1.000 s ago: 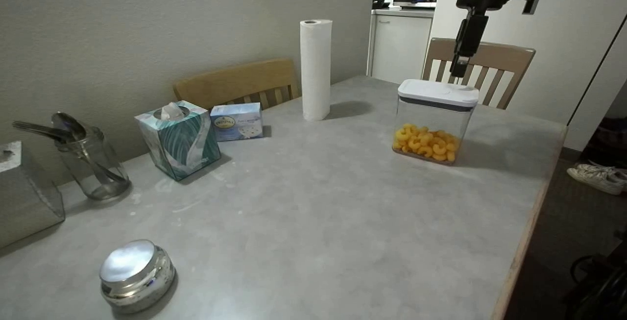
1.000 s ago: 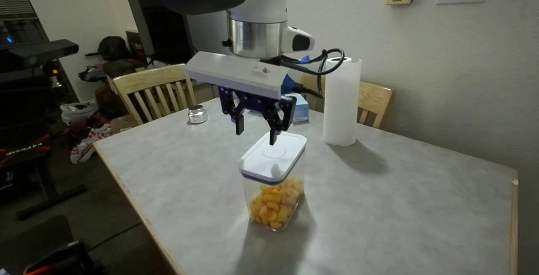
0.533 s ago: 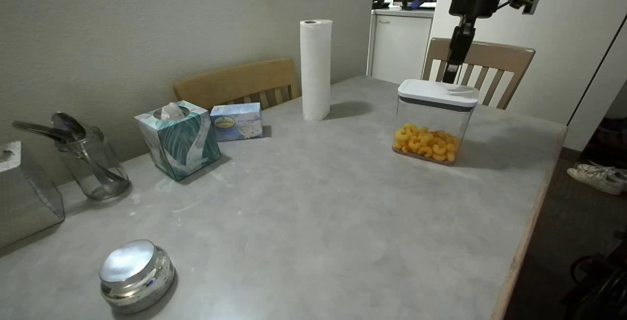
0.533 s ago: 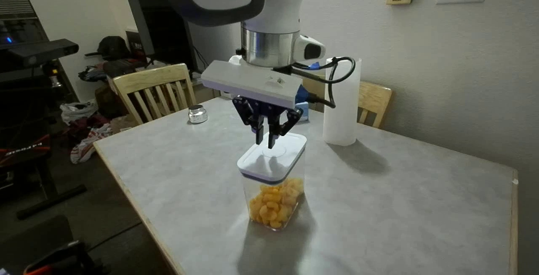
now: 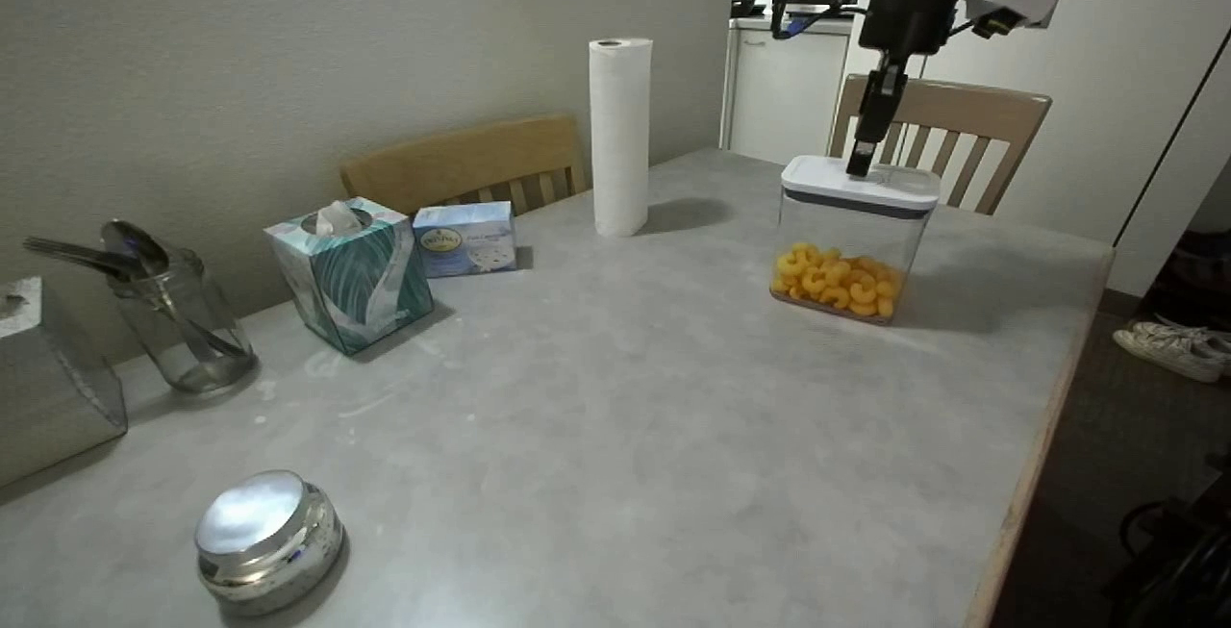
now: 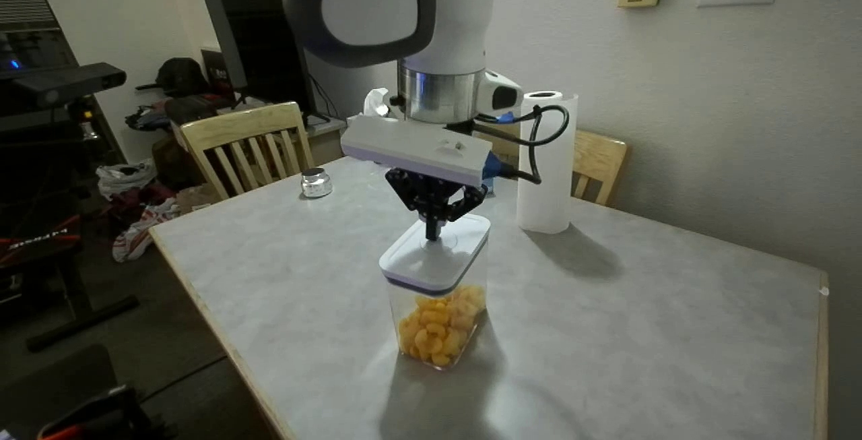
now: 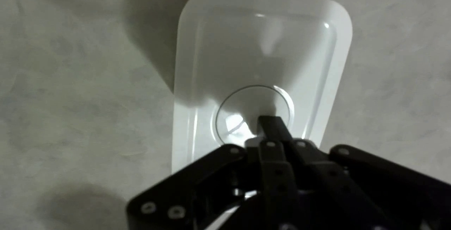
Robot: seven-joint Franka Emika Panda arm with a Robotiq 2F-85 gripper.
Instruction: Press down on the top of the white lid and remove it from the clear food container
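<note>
Flat white rounded-rectangular plastic lid [image 6: 436,266] sits on the small clear squarish plastic food container [image 5: 846,232], which holds curled yellow-orange snack pieces [image 5: 835,280] in its lower part and stands upright on the grey mottled counter [image 5: 615,397]. Black two-finger claw [image 6: 433,232] points down over the lid's middle, closed, fingers [image 7: 273,128] together with nothing between them; tips at the round white push-button [image 7: 246,103], off its centre in the wrist view. Contact or slight gap: cannot tell. Handling, estimated: lid light and stiff, gloss suggests a slippery surface; container light too, so an off-centre shove may slide or tip it. Button looks about flush, hence little edge to pinch. Press should go straight down, firm, near the button's centre; rigid plastic ought to tolerate it. If the button pops up, best hold is likely across its sides, claw parted first, then a vertical lift, since the dark band [image 5: 854,205] under the rim, presumably a seal, may drag.
</note>
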